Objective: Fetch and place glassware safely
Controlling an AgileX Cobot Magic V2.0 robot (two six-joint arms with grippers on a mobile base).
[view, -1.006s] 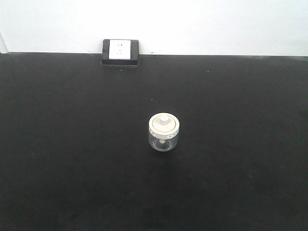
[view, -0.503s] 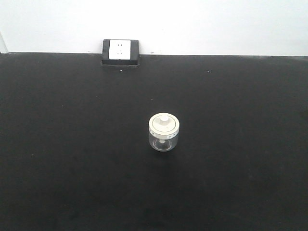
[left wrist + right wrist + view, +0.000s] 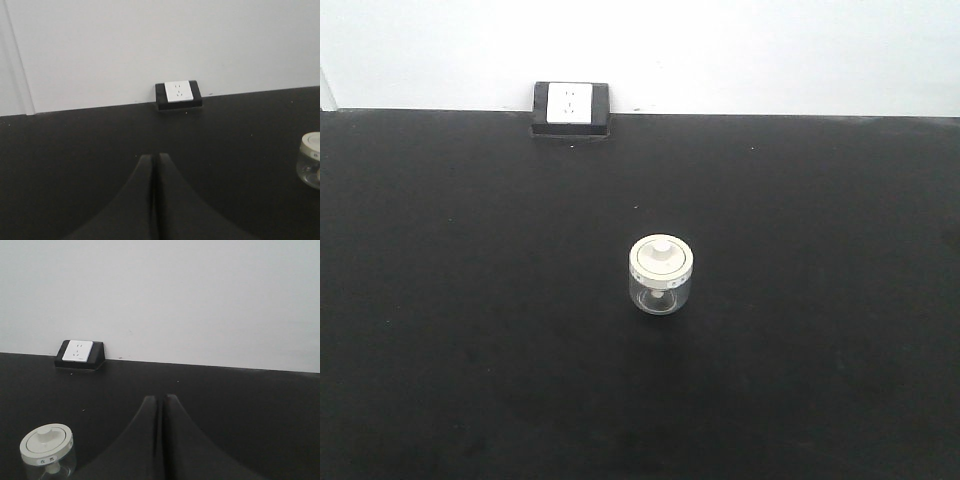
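Front-facing view: a small squat clear glass jar [image 3: 662,277] stands upright on a black desk [image 3: 470,300], roughly at the centre of the desk surface and well apart from every edge. The jar is closed by a round cream-white lid [image 3: 662,257] with a small central knob [image 3: 662,245]; a band with small markings runs round the lid's rim. A white wall socket in a black housing [image 3: 570,106] sits at the far edge of the desk, left of centre, against a white wall [image 3: 770,50]. Neither arm appears in this view, and nothing touches the jar.

Left wrist view: the left gripper [image 3: 154,161] lies low over the desk, its two dark fingers [image 3: 135,200] pressed together with only a thin seam between them, holding nothing. The jar [image 3: 310,165] is cut by the right border of the picture, well apart from the fingertips. The socket housing [image 3: 178,95] lies ahead at the far desk edge.

Right wrist view: the right gripper [image 3: 160,401] likewise has its fingers [image 3: 185,445] closed against each other and empty. The jar [image 3: 48,450] stands at the lower left, to the left of the fingers and not in contact with them; its lid [image 3: 46,438] is seated level, and a small label with dark characters shows on the lid's rim. The socket [image 3: 79,354] is beyond it at the far edge.
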